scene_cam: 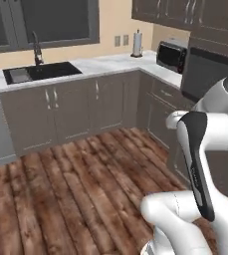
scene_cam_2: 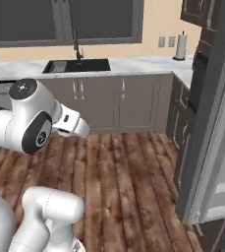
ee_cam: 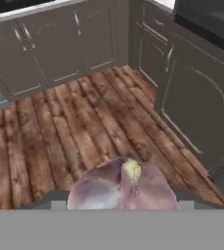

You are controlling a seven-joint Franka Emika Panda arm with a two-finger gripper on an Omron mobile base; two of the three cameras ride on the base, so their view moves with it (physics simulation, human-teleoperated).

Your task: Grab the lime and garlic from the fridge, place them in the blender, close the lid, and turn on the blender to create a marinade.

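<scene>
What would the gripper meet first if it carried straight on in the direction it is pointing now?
Holding the garlic, the gripper points down across open wooden floor; probably floor first, then the grey base cabinets, though depth is unclear.

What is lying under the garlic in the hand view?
Under the garlic is wooden floor, with grey cabinets further back. The floor directly beneath the bulb is covered by it.

wood plank floor [scene_cam: 85, 174]; marble-look counter [scene_cam: 110, 62]
</scene>
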